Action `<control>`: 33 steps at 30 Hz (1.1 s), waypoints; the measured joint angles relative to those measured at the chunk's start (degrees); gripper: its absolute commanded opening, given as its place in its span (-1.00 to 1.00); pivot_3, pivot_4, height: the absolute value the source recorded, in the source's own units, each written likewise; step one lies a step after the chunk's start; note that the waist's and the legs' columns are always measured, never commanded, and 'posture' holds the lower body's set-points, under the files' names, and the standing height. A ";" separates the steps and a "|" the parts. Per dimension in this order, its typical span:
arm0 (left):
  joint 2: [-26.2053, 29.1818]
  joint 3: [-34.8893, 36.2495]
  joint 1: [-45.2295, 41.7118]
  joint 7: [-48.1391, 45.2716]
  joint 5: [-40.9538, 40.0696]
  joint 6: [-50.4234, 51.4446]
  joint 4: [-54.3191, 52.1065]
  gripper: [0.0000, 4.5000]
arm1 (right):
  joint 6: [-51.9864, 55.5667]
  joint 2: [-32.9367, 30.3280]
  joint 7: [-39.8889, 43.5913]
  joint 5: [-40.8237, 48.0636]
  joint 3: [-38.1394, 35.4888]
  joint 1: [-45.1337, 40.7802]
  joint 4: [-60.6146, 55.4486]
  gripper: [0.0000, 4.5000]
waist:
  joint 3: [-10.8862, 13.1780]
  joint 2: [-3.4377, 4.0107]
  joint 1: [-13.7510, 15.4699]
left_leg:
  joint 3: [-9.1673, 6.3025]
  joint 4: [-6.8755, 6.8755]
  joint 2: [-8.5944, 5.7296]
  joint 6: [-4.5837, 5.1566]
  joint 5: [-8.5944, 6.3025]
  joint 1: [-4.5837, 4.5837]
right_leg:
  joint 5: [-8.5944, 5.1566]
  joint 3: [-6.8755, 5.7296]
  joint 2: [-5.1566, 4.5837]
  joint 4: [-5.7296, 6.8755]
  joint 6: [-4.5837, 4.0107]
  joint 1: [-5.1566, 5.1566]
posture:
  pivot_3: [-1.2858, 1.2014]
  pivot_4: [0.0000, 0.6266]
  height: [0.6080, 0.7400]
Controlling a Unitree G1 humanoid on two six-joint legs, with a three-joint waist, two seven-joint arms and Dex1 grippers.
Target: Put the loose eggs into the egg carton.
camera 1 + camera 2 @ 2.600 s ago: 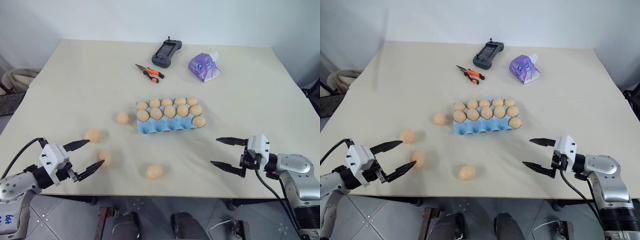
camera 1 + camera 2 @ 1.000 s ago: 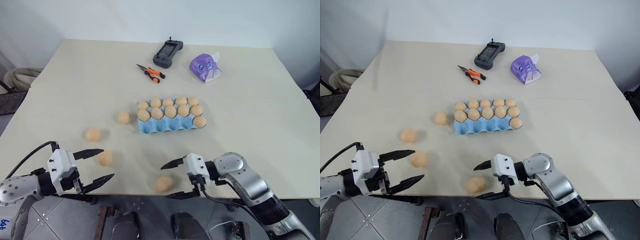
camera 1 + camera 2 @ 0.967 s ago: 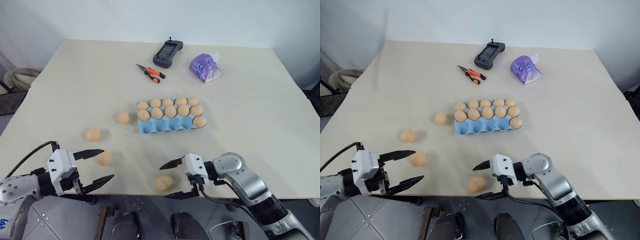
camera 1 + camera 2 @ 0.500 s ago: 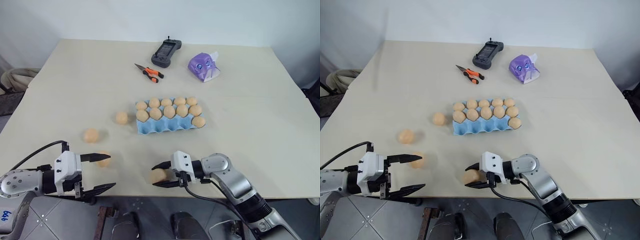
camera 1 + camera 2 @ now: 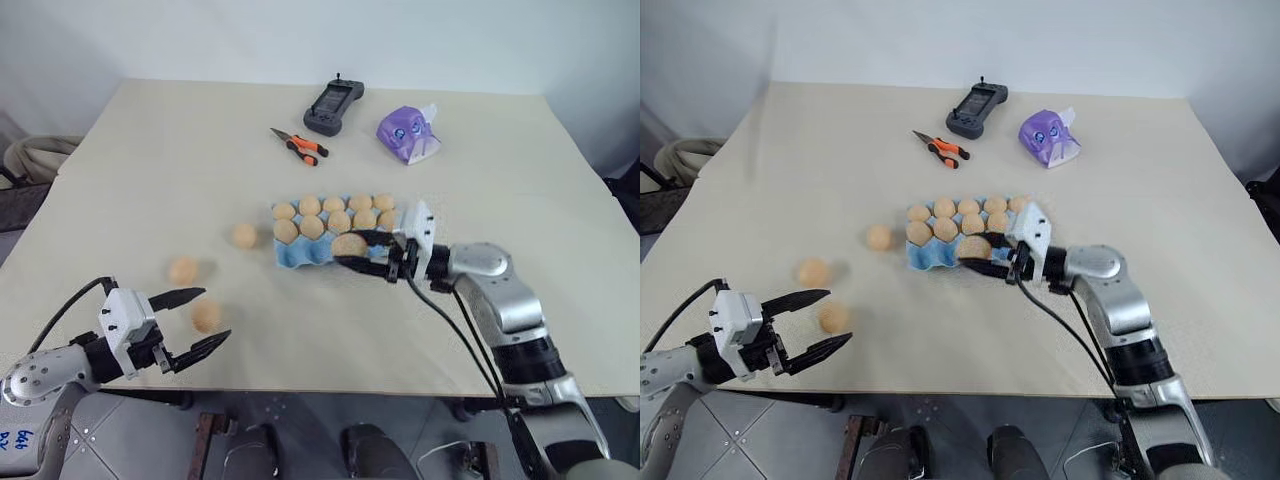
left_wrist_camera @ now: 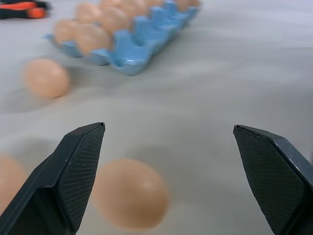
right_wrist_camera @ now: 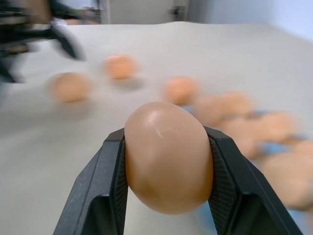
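My right gripper (image 5: 346, 249) is shut on a pale orange egg (image 7: 168, 156) and holds it level over the front row of the light blue egg carton (image 5: 300, 258). Eggs fill the carton's two back rows, while the front cups, except the filled one at the right end, show bare blue. Three loose eggs lie on the table to the carton's left: one beside it (image 5: 244, 235), one further out (image 5: 183, 270), and one near the front edge (image 5: 206, 316). My left gripper (image 5: 216, 313) stands open low at the front left, and that nearest egg (image 6: 129, 193) lies on the table between its fingers, untouched.
At the back of the table lie a dark handheld controller (image 5: 333, 105), orange-handled pliers (image 5: 298, 145) and a purple packet (image 5: 408, 134). The table's front edge (image 5: 300, 385) runs just under my left gripper.
My right gripper closed on the egg near the table's front edge, then lifted it and carried it away from me to the carton. The left gripper stays open by its egg.
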 measured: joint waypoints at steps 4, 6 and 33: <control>-1.18 -0.12 0.28 2.25 0.48 0.00 -0.06 1.00 | -6.19 0.13 -1.85 -4.26 -0.15 -4.03 11.85 -0.22 | 0.00 0.00 -0.14 | 0.14 0.05 -0.01 0.03 -0.01 -0.03 | 0.00 0.11 -0.02 -0.08 0.01 -0.02 | 0.03 -0.52 1.00; -1.74 -0.24 0.48 2.93 0.67 -0.04 -0.17 1.00 | -9.08 0.30 -2.06 -5.74 -0.14 -6.13 16.74 -0.08 | 0.01 0.01 -0.23 | 0.14 0.05 0.02 0.02 -0.01 -0.03 | 0.00 0.11 0.02 -0.08 0.01 -0.03 | 0.03 -0.52 1.00; -1.90 5.39 5.02 3.11 1.21 -4.51 6.30 1.00 | -18.47 -13.80 14.65 6.46 -14.99 33.23 -9.32 0.99 | -0.01 -0.01 0.01 | -0.07 -0.04 0.01 0.00 -0.01 0.06 | 0.01 -0.01 0.02 -0.13 0.03 0.20 | 0.03 -0.52 1.00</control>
